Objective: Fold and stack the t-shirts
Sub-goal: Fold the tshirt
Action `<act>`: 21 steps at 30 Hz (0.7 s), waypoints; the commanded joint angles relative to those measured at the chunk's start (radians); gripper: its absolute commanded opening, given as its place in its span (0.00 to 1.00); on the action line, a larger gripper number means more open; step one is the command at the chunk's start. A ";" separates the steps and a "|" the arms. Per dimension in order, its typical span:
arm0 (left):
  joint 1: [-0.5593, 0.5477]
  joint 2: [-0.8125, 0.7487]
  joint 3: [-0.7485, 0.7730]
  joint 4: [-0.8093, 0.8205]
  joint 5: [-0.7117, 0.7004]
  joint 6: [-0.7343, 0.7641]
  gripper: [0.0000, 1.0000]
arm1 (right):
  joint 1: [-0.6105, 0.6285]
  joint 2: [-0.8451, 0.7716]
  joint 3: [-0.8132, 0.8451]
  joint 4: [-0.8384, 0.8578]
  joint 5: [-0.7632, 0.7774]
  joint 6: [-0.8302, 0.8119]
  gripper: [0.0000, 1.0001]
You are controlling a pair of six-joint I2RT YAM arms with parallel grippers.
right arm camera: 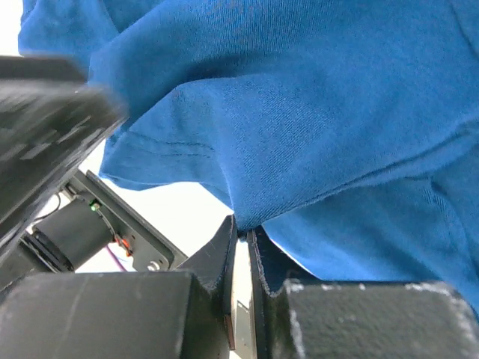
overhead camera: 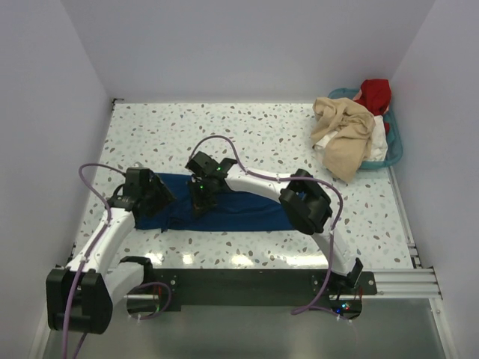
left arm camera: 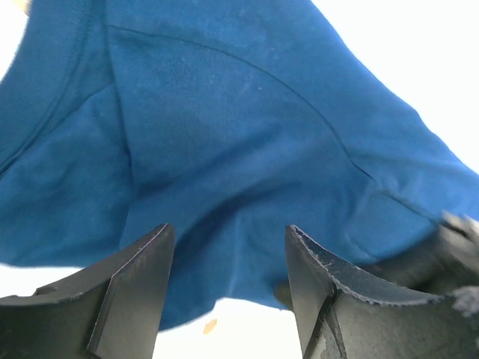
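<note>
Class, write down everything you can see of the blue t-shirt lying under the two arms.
The blue t-shirt is soft knit cloth with stitched seams and a hemmed edge; no print shows. It lies rumpled in a long band across the near part of the speckled table. The right end effector pinches a fold of it; the left end effector stands open over it, not gripping.

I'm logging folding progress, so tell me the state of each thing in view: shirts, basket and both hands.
blue t-shirt: lying in a long band on the table.
left hand: open, holding nothing.
right hand: shut on a fold of the blue t-shirt.
basket: upright, heaped with shirts.
beige t-shirt: unfolded, draped over the basket's rim.
red t-shirt: crumpled in the basket.
white t-shirt: crumpled, beneath the beige one.
</note>
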 commanded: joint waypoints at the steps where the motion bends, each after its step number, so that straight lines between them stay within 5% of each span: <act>1: 0.009 0.052 -0.033 0.200 0.038 -0.010 0.65 | -0.007 -0.075 -0.025 -0.015 0.016 -0.014 0.07; 21: 0.009 0.234 -0.099 0.302 -0.118 -0.004 0.65 | -0.045 -0.145 -0.109 -0.068 0.085 -0.041 0.12</act>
